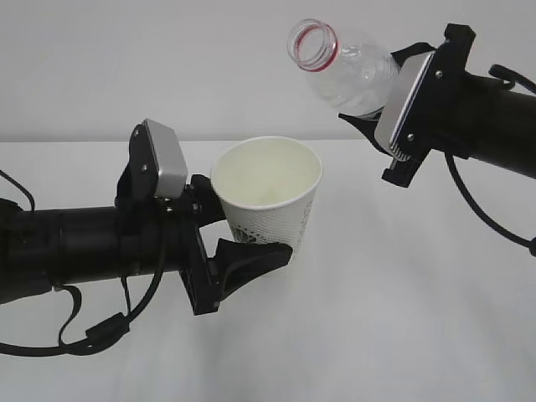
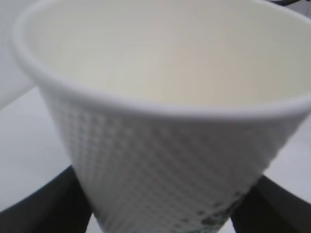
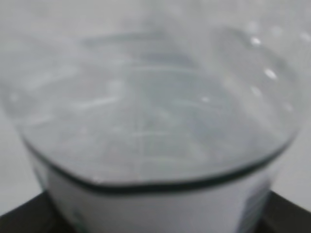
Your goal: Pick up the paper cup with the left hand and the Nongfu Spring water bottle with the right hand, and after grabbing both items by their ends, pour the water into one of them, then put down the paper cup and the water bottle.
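1. Paper cup (image 1: pixel 270 197), small, white, tapered and dotted, with a dark green logo low on its wall, sits clamped between the two black fingers of the left hand (image 1: pixel 239 243), which grips it near its base and holds it clear of the white table (image 1: pixel 402 318).
2. Seen from the left wrist view, the same cup (image 2: pixel 165 160) fills the frame just beyond the gripper, its cream inside showing past the rolled rim, and one dark finger (image 2: pixel 43 206) stands at each lower corner against its wall.
3. Its mouth tips slightly toward the exterior camera; whether any liquid lies inside I cannot tell.
4. A grey rectangular plate (image 1: pixel 165 159) sits on top of the left hand, with black cables (image 1: pixel 92 331) looping below the arm.
5. Farther back and higher, the right hand (image 1: pixel 377 105) grips the clear ribbed plastic Nongfu Spring water bottle (image 1: pixel 339 67) around its lower body, its fingers closed on it.
6. That bottle lies tilted, its open mouth with the red neck ring pointing up and left, above and just right of the cup, not touching it.
7. From the right wrist view the bottle (image 3: pixel 146 121) is a blurred clear body just ahead of the gripper, with a white label band at the bottom.
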{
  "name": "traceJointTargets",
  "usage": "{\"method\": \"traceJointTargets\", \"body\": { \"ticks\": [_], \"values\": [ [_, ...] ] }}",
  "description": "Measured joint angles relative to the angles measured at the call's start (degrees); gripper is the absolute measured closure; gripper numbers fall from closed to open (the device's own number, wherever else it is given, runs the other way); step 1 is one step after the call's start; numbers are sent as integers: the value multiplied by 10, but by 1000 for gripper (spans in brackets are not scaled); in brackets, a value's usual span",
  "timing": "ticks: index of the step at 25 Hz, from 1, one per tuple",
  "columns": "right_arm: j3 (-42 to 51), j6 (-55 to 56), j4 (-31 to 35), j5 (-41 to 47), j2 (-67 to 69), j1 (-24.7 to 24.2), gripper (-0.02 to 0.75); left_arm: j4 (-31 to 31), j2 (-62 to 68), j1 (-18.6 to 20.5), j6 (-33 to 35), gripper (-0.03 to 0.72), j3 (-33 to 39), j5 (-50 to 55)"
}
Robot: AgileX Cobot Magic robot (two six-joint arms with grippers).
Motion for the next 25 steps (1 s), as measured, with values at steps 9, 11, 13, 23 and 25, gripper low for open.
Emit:
{"method": "traceJointTargets", "body": {
  "ticks": [9,11,13,23,25],
  "values": [
    [-17,-29,-23,34,0,0,260,-1,0,0,0,109,0,0],
    [-23,-38,-32,44,0,0,260,-1,0,0,0,109,0,0],
    [-29,-42,-34,50,0,0,260,-1,0,0,0,109,0,0],
    [-56,-58,-37,65,0,0,260,-1,0,0,0,109,0,0],
    [-59,-66,-37,66,0,0,260,-1,0,0,0,109,0,0]
  ]
}}
